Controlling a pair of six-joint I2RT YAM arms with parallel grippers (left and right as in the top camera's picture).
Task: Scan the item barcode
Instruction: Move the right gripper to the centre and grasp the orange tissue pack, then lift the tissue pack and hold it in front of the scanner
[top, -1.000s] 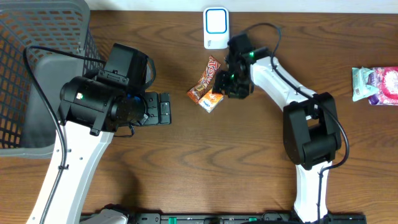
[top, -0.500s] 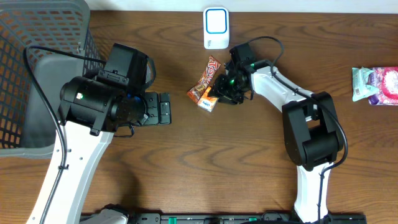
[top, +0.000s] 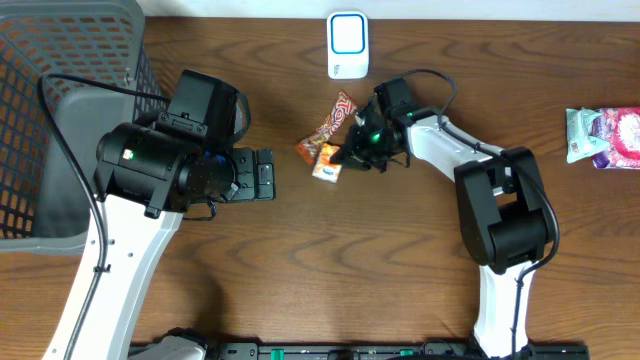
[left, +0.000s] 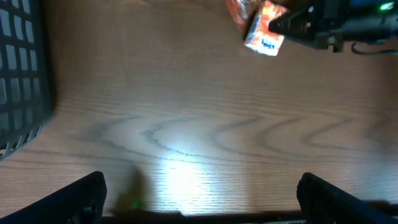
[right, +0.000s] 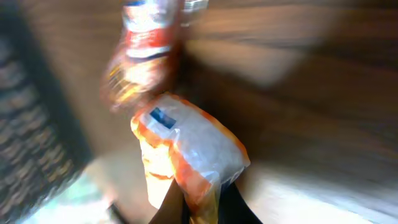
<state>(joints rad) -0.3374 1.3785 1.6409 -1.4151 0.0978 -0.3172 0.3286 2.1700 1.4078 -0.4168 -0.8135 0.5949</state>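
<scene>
A small orange and white snack packet (top: 327, 162) sits mid-table, pinched at its right end by my right gripper (top: 351, 155), which is shut on it. The right wrist view is blurred but shows the packet (right: 186, 149) caught between the two dark fingertips (right: 231, 205) of that gripper (right: 205, 208). The white barcode scanner (top: 347, 45) stands at the table's far edge. My left gripper (top: 262, 175) rests open over bare wood, well left of the packet. In its own view its fingers (left: 81, 196) stand wide apart, with the packet (left: 266, 34) far ahead.
A red-brown candy bar (top: 333, 122) lies just beside the packet, toward the scanner. A grey mesh basket (top: 60, 120) fills the far left corner. Pink and green packets (top: 605, 135) lie at the right edge.
My right gripper has shut on the orange packet and shifted it slightly left and toward the table's front. The left arm has not moved.
</scene>
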